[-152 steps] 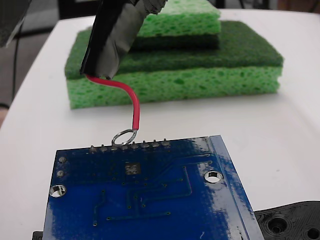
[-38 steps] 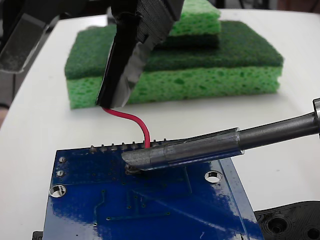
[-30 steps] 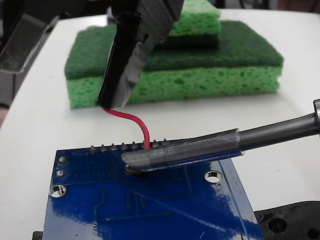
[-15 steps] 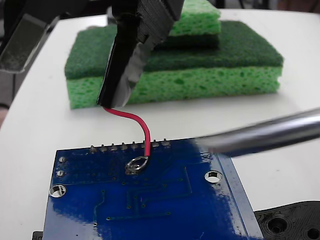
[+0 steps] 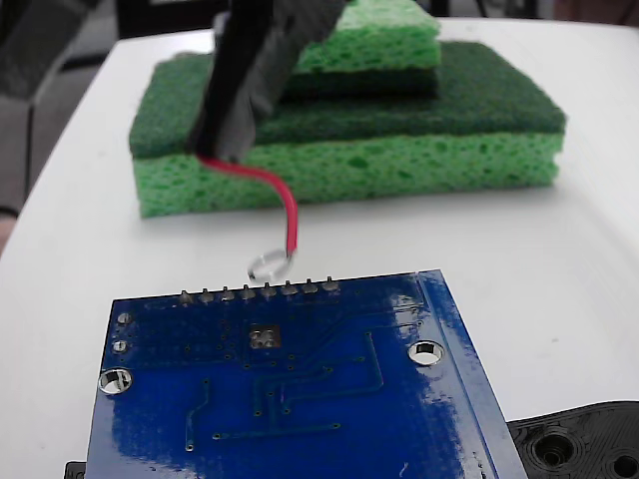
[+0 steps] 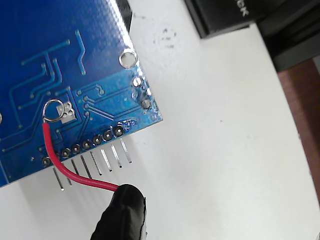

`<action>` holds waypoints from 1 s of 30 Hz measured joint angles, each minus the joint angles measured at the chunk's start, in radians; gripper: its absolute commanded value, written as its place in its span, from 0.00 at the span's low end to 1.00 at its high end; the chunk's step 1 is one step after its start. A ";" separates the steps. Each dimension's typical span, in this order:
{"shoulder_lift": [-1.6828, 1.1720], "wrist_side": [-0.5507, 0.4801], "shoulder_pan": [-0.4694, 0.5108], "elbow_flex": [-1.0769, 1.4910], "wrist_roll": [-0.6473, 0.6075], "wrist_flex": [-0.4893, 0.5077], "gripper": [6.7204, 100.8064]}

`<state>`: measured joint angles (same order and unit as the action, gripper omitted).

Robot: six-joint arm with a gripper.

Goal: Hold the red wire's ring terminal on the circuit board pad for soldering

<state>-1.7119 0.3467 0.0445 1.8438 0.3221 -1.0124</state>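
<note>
Gripper (image 5: 222, 150) is clamped on the red wire (image 5: 285, 205), with the ring terminal (image 5: 268, 264) raised off the circuit board (image 5: 300, 389), clear of the pad (image 5: 264, 337) and above the pin row (image 5: 258, 292). Stacked green sponges (image 5: 419, 140) are seen behind on the white table (image 5: 559, 259); a black plastic part (image 5: 579, 439) is seen at the board's lower right corner. Nothing is seen blocking the pad.

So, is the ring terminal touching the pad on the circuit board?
Apart. In the fixed view the ring terminal hangs above the table beyond the circuit board edge, while the pad lies bare.
</note>
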 measured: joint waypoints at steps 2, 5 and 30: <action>-0.017 0.000 -0.005 0.002 -0.005 -0.003 0.99; -0.072 0.000 -0.011 0.046 -0.021 0.018 0.99; -1.112 -0.141 -0.058 0.956 -0.160 0.244 0.99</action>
<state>-2.8241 0.2056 -0.0138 2.7995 0.1626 -0.7685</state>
